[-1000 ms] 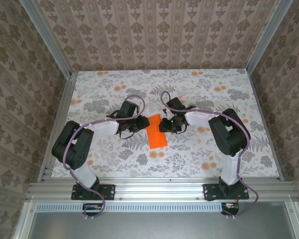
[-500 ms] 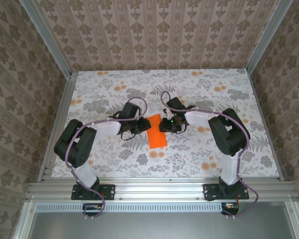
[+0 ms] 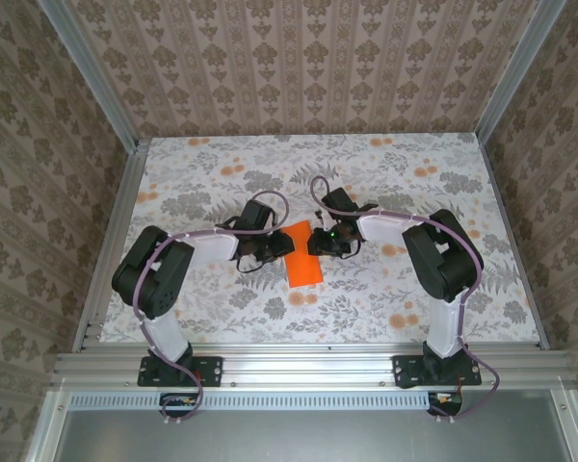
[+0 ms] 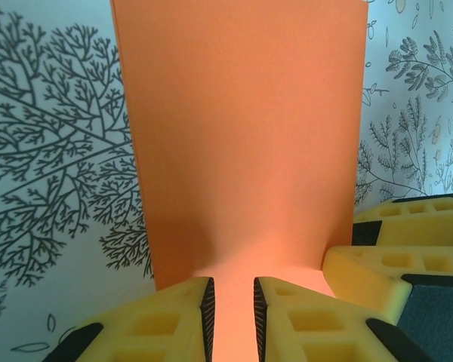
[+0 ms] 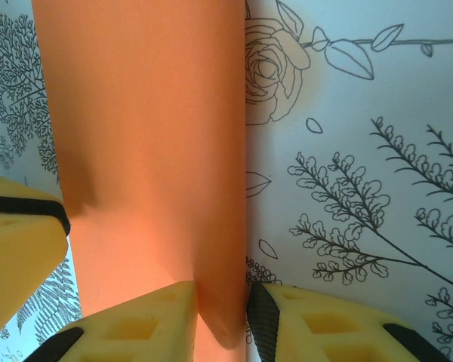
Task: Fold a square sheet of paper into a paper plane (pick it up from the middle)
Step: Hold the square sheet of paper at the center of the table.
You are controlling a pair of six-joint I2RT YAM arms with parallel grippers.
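The square sheet of paper (image 3: 304, 256) lies folded into a narrow bright orange rectangle mid-table; it also fills the left wrist view (image 4: 241, 136) and the right wrist view (image 5: 151, 136). My left gripper (image 3: 273, 246) sits low at its left edge. In its own view (image 4: 232, 320) the jaws stand a narrow gap apart, and the paper's near end curls up into that gap. My right gripper (image 3: 319, 241) is at the upper right edge. Its jaws (image 5: 223, 320) are slightly apart and straddle the paper's edge. No paper plane shape is visible.
The table (image 3: 414, 289) wears a white cloth printed with grey leaves and pale orange flowers. Patterned walls and metal rails (image 3: 116, 241) close it in on three sides. The right gripper's yellow fingers (image 4: 396, 260) and a left finger (image 5: 15, 249) crowd each other's views.
The left arm's elbow has swung inward to the right, and the left jaws have narrowed over the paper's edge. The right arm and the paper have stayed put.
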